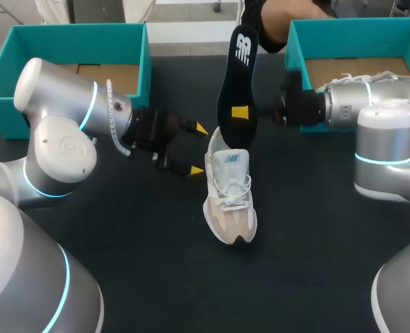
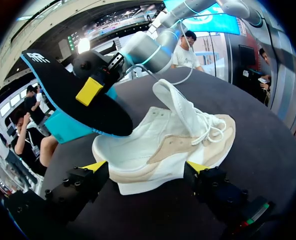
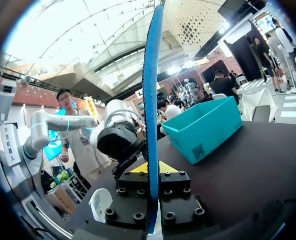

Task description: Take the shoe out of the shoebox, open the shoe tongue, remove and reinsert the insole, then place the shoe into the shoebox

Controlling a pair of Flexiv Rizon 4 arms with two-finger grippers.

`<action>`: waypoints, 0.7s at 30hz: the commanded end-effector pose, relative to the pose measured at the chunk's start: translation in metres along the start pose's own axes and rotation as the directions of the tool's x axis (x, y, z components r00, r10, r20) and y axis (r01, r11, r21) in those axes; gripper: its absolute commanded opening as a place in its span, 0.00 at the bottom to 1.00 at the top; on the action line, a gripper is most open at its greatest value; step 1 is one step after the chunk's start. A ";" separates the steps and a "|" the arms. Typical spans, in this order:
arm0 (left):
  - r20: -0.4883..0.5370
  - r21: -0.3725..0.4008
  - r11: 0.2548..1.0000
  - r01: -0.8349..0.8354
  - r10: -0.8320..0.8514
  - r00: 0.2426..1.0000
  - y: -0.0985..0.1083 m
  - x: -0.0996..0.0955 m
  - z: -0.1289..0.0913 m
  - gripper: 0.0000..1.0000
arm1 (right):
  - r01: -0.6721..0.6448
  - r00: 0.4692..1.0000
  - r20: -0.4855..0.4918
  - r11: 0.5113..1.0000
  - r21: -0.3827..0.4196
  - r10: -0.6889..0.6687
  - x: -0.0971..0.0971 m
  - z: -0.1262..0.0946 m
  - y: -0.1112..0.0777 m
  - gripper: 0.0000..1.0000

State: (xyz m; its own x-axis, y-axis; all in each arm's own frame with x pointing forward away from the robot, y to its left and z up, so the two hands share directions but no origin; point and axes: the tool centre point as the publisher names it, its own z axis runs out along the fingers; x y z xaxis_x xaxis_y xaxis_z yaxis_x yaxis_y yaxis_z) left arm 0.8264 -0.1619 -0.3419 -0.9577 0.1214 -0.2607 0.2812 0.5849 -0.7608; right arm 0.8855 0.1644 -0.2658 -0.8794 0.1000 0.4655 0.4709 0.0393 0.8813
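A white and beige sneaker [image 1: 229, 198] stands on the black table, toe toward me, with its tongue pulled up. My right gripper [image 1: 240, 112] is shut on a black insole [image 1: 241, 55] with a blue underside. It holds the insole upright, its lower end just over the shoe's heel opening. In the right wrist view the insole [image 3: 152, 95] runs edge-on between that gripper's [image 3: 151, 167] fingers. My left gripper [image 1: 198, 149] is open beside the heel. In the left wrist view the shoe [image 2: 163, 145] lies just ahead of its [image 2: 146, 167] spread fingers, the insole [image 2: 62, 92] above it.
Two teal shoeboxes stand at the back of the table, one at the left [image 1: 66, 29] behind my left arm and one at the right [image 1: 350, 24] behind my right arm. The left box [image 3: 205, 127] also shows past the insole in the right wrist view.
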 end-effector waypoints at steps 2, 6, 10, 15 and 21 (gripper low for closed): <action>0.005 0.006 1.000 0.018 -0.018 1.000 -0.001 -0.001 -0.004 1.00 | 0.014 1.000 -0.020 1.000 0.000 -0.014 -0.007 0.012 0.004 0.00; 0.019 0.020 0.999 0.036 -0.036 0.999 -0.004 -0.001 -0.006 1.00 | 0.030 0.999 -0.045 1.000 0.002 -0.030 -0.008 0.019 0.000 0.00; 0.035 0.021 0.998 0.058 -0.059 0.998 -0.004 -0.003 -0.007 1.00 | 0.032 0.997 -0.064 0.999 0.000 -0.032 -0.007 0.023 -0.005 0.00; 0.031 0.008 0.999 0.053 -0.053 0.998 -0.004 -0.003 -0.006 1.00 | 0.019 0.998 -0.067 1.000 -0.007 -0.020 -0.006 0.026 -0.013 0.00; 0.031 0.008 0.999 0.053 -0.053 0.998 -0.004 -0.003 -0.006 1.00 | -0.002 0.997 -0.075 1.000 -0.002 0.002 -0.004 0.028 -0.021 0.00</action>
State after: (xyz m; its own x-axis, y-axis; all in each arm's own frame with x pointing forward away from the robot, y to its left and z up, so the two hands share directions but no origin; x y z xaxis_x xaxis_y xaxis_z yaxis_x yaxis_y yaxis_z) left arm 0.8279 -0.1582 -0.3345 -0.9690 0.0645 -0.2385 0.2309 0.5799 -0.7812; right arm 0.8816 0.1892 -0.2861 -0.8819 0.0250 0.4708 0.4714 0.0369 0.8811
